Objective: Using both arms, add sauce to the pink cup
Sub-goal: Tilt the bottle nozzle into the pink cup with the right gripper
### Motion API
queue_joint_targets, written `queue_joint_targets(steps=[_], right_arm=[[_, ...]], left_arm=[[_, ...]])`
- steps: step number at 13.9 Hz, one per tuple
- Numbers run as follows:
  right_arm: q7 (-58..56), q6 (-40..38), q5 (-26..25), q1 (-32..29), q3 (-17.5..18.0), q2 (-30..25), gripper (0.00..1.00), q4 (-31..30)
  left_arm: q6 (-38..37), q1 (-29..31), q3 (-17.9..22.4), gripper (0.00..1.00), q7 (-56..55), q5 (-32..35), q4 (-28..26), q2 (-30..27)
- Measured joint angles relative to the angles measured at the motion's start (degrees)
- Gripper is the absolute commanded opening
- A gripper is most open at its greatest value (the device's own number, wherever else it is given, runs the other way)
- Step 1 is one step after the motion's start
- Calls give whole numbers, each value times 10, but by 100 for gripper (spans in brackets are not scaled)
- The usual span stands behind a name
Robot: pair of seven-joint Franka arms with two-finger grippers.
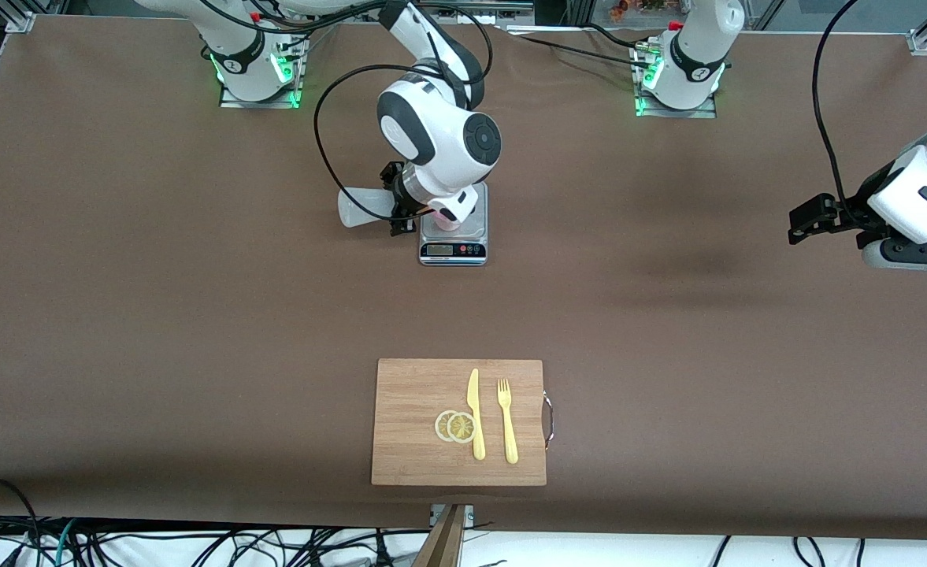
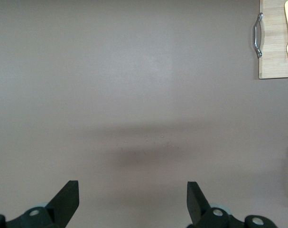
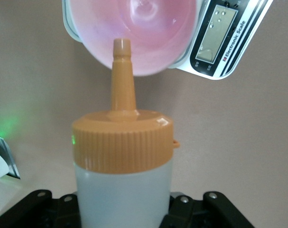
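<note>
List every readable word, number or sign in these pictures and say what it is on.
"Electronic Scale": printed beside the display on the scale, which carries the pink cup.
Scale display digits and button marks: too small to read.
Sauce, held tilted with its nozzle at the cup's rim by the right gripper: no label visible.
Left gripper, open over bare table: no text.

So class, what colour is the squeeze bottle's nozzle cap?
Orange, on the squeeze bottle; clearest in the right wrist view.

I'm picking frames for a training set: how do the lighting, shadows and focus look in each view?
Front view: even light, sharp, green glow at the arm bases. Left wrist view: the open left end effector over bare table with a soft shadow band. Right wrist view: sauce sharp, pink cup slightly soft.
</note>
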Motion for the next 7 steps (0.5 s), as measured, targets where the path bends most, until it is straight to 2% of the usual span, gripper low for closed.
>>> queue_joint_targets(steps=[3,7], right_arm=[[-25,7,9,-15,-2,-3,0,0],[-65,26,45,-40,-3,-5,0,1]], left_arm=[[0,0,0,100,0,0,0,0],[0,0,0,100,0,0,0,0]])
